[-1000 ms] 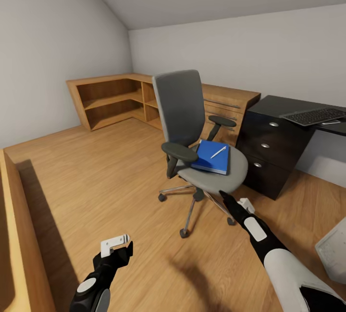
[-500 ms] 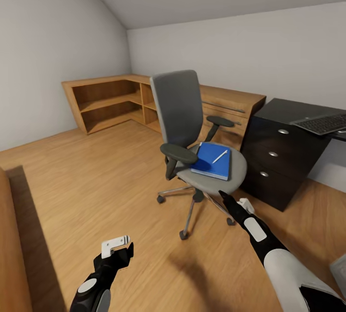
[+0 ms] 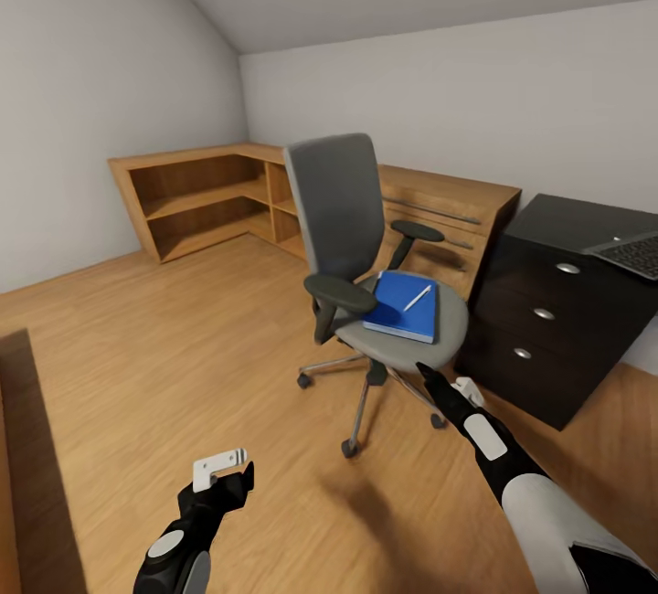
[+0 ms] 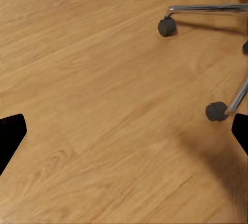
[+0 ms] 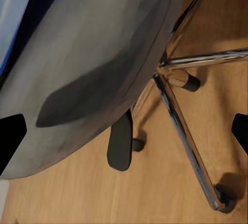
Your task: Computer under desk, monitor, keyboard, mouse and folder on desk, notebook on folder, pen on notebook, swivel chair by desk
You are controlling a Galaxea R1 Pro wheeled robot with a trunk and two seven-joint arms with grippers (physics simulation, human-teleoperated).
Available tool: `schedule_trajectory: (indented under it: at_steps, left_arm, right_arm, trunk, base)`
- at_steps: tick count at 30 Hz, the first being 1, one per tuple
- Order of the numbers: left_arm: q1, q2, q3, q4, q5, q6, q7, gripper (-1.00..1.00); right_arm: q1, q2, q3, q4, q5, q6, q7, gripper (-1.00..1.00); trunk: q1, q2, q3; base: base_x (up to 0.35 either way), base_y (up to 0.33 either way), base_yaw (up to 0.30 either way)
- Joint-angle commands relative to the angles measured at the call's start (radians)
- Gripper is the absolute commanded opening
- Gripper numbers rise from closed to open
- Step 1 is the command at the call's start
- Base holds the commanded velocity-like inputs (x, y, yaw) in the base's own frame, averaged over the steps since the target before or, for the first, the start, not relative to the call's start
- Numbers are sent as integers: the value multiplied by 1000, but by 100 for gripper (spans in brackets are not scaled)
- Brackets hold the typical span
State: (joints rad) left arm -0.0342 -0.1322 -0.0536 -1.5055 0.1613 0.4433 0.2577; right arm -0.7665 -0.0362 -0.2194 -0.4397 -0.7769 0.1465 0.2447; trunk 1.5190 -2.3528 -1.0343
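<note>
1. Swivel chair: out on the wood floor, just beside the drawer end of the desk but apart from it, back turned toward the shelving. Grey seat underside, chrome spokes and black casters close up in the right wrist view; more casters and chrome legs at the frame edge in the left wrist view.
2. Folder: flat on the seat, bright blue, near corner partly covered by the near armrest.
3. Pen: lying slantwise on top of the folder. No telling whether a thin notebook lies between pen and folder; too small to make out.
4. Desk: glossy black, three drawers with round silver knobs, cut off at the right frame edge. Keyboard on its top, only a corner inside the frame.
5. Light-wood shelving: along the far walls behind the chair, open compartments on the left, a drawer front partly hidden by the chair back.
6. Right gripper: held low just in front of the seat's near edge, pointing at the chair, touching nothing. Fingers spread wide, dark tips at both side edges of the right wrist view, grasping nothing.
7. Left gripper: low over bare floor, well apart from the chair base. Fingers likewise spread, tips at the edges of the left wrist view, nothing between them.
</note>
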Motion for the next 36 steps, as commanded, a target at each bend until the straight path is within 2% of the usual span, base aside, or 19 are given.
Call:
schedule_trajectory:
  at_steps: [1, 9, 24, 36]
  left_arm:
    - [-1, 1, -2, -1, 11, 3, 9, 100]
    - [0, 1, -3, -1, 11, 4, 10, 100]
    - [-1, 0, -3, 12, 10, 5, 13, 100]
    - [0, 2, -4, 19, 9, 3, 13, 100]
  right_arm:
    - [0, 1, -6, 1, -2, 8, 4, 100]
    - [0, 1, -6, 1, -2, 8, 4, 100]
    - [0, -2, -6, -2, -2, 8, 4, 100]
    - [0, -5, -7, -2, -1, 8, 11, 100]
  trunk:
    - [1, 0, -1]
    - [1, 0, -1]
    - [1, 0, -1]
    - [1, 0, -1]
  base:
    - [303, 157, 0]
    - [232, 148, 0]
    - [7, 5, 0]
    - [0, -78, 0]
